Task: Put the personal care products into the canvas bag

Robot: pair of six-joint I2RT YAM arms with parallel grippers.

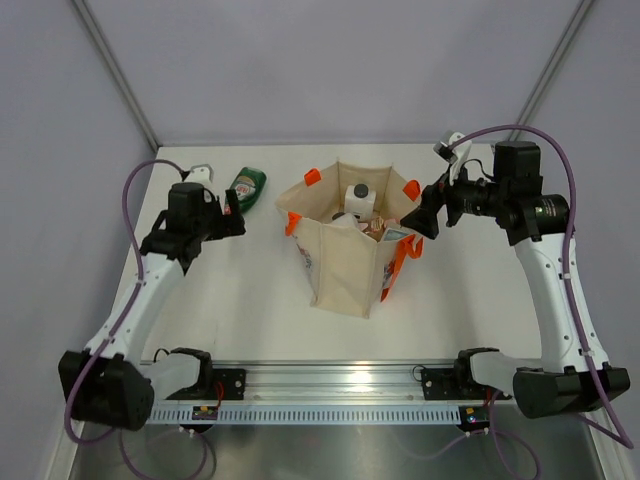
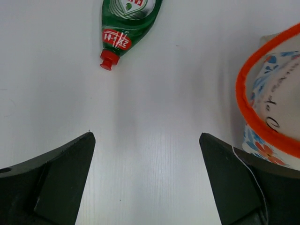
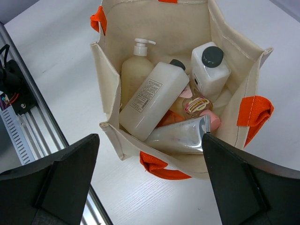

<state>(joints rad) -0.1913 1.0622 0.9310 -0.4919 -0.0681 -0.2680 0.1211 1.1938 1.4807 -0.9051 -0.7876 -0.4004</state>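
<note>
The green red-capped bottle (image 1: 246,189) lies on the table left of the canvas bag (image 1: 345,270), cap toward my left gripper (image 1: 234,214). In the left wrist view the bottle (image 2: 126,28) lies ahead of the open, empty left gripper (image 2: 145,136), with the bag (image 2: 276,108) at the right. My right gripper (image 1: 424,216) hangs open and empty over the bag's right side (image 3: 150,136). Inside the bag (image 3: 108,79) are the cream pump bottle (image 3: 135,70), a large white bottle (image 3: 154,101), the white black-capped bottle (image 3: 211,70), the pink clear bottle (image 3: 197,105), the orange cylinder (image 3: 168,118) and a tube (image 3: 180,136).
Nothing lies at the back left corner of the table. The metal rail (image 1: 320,385) with the arm bases runs along the near edge and also shows in the right wrist view (image 3: 21,122). Grey walls close in the back and sides.
</note>
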